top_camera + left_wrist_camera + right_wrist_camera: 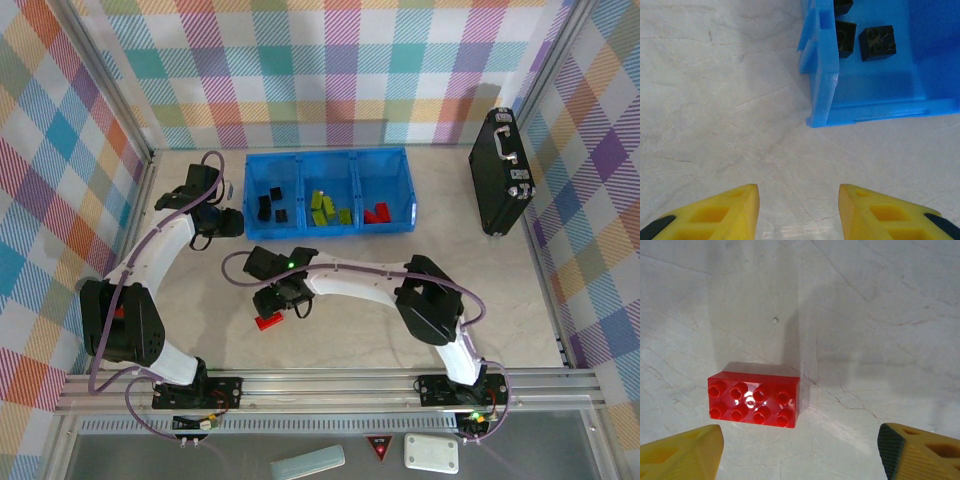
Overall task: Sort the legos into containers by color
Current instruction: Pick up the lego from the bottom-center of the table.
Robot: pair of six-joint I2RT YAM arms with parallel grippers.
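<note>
The right gripper (800,442) hangs above the pale table (350,345) with its jaws spread wide. A loose red brick (755,401) lies flat below it, studs up in two rows of four. In the wrist view the brick sits just ahead of the yellow fingertips (685,450), touching neither and lying closer to the one at lower left. From above, the same red brick (266,321) rests on open table beside the right gripper (278,305), well short of the blue tray (330,232).

The tray stands at the far side of the table. Its left compartment holds black bricks (270,206), its middle one green bricks (325,207) and its right one red bricks (377,212).

The left gripper (232,222) is just beside the tray's left end. Its own camera shows the left gripper (799,200) parted and holding nothing over bare table. The corner of the blue tray (820,75) lies ahead of it, and black bricks (877,42) are visible inside the tray.

A black briefcase (500,172) lies at the table's far right.
</note>
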